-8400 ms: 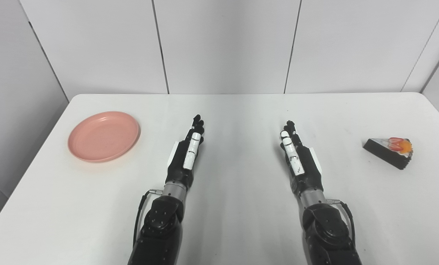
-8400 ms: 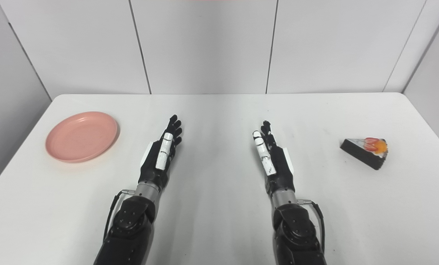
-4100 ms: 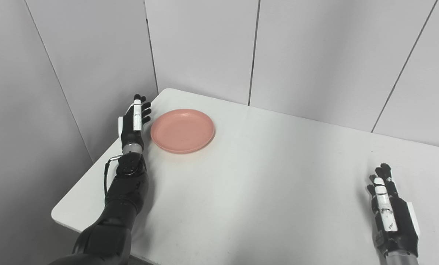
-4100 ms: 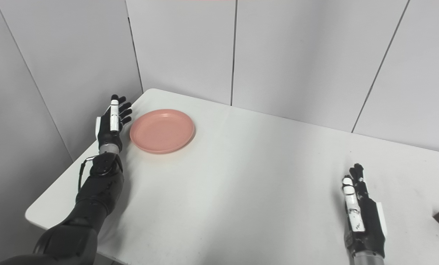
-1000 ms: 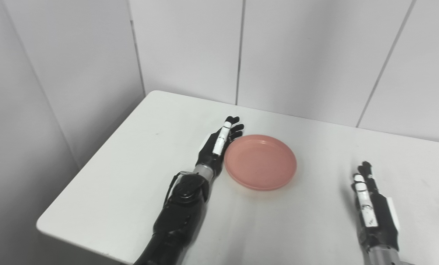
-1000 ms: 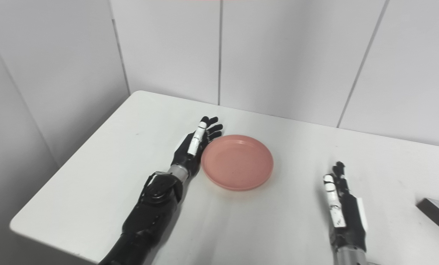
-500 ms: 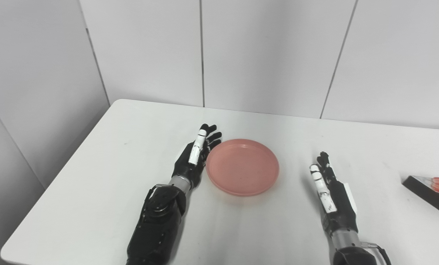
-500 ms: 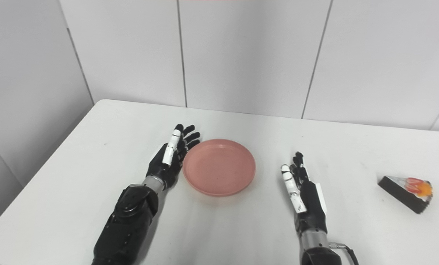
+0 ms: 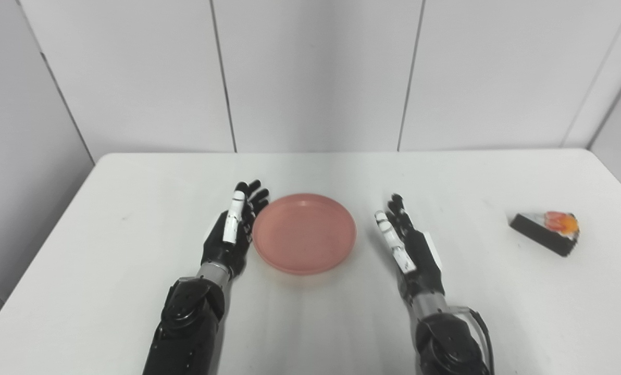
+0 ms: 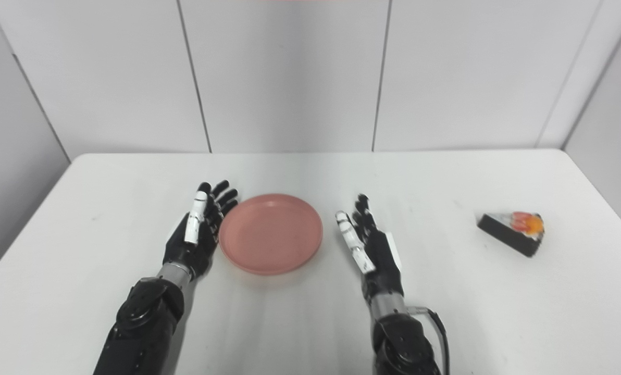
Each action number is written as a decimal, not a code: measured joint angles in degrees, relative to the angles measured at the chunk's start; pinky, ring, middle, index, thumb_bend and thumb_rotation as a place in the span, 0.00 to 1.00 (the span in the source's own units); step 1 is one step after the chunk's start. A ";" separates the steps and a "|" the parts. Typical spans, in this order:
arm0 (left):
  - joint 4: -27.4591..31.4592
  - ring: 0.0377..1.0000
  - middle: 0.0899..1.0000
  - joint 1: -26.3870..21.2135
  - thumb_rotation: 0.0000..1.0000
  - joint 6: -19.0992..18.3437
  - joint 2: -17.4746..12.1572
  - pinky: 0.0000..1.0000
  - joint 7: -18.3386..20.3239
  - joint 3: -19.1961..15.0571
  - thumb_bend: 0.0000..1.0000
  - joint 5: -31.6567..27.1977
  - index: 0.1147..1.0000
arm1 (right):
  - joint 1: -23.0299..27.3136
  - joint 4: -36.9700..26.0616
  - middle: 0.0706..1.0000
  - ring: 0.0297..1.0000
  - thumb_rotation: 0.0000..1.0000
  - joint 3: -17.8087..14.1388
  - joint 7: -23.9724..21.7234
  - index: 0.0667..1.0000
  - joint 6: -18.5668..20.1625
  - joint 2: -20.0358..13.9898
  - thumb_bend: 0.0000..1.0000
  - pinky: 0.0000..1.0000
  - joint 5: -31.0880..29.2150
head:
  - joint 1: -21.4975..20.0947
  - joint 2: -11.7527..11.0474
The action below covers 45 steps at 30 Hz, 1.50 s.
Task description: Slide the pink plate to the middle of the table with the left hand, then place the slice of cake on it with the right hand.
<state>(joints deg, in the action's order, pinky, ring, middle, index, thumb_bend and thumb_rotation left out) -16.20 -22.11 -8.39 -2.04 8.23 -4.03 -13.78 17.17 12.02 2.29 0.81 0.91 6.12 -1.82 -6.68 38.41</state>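
The pink plate [image 9: 304,233] lies flat near the middle of the white table [image 9: 133,219]. My left hand [image 9: 233,233] stands edge-on against the plate's left rim, open with fingers straight and spread. My right hand [image 9: 409,250] rests open on the table a short way right of the plate, apart from it, holding nothing. The slice of cake [image 9: 545,232] is a dark wedge with white top and red and orange fruit. It sits far to the right, well beyond my right hand.
Grey wall panels rise behind the table's far edge. The table's right edge [image 9: 620,179] runs close behind the cake, and its left edge [image 9: 45,219] drops off beyond my left arm.
The camera has swung right, so the whole picture has shifted left. The plate and my left hand stay side by side; my right hand and the cake show more fully.
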 measured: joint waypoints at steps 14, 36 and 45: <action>-2.55 0.96 0.94 0.06 1.00 5.31 0.54 0.98 0.30 0.82 0.60 0.30 0.92 | 0.70 -0.98 0.99 1.00 0.76 0.26 0.94 0.99 0.51 0.46 0.64 1.00 0.97 | -4.57 2.81; -8.30 1.00 1.00 -1.61 1.00 11.78 0.10 1.00 1.28 1.82 0.55 2.69 1.00 | 8.69 -3.18 0.95 0.95 0.78 -5.45 6.01 0.95 0.92 -8.98 0.58 0.95 8.00 | -7.56 0.88; -10.22 1.00 1.00 -2.19 1.00 14.20 -0.92 1.00 1.73 1.98 0.55 2.92 1.00 | 11.18 -6.20 0.92 0.93 0.71 -6.04 5.54 0.90 9.48 -19.33 0.66 0.88 16.02 | -12.03 -0.35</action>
<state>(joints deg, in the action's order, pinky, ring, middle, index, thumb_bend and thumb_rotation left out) -26.42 -24.30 5.81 -2.96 9.96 -2.04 -10.87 28.34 5.82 -3.75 6.35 10.39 -13.21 14.19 -18.71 38.06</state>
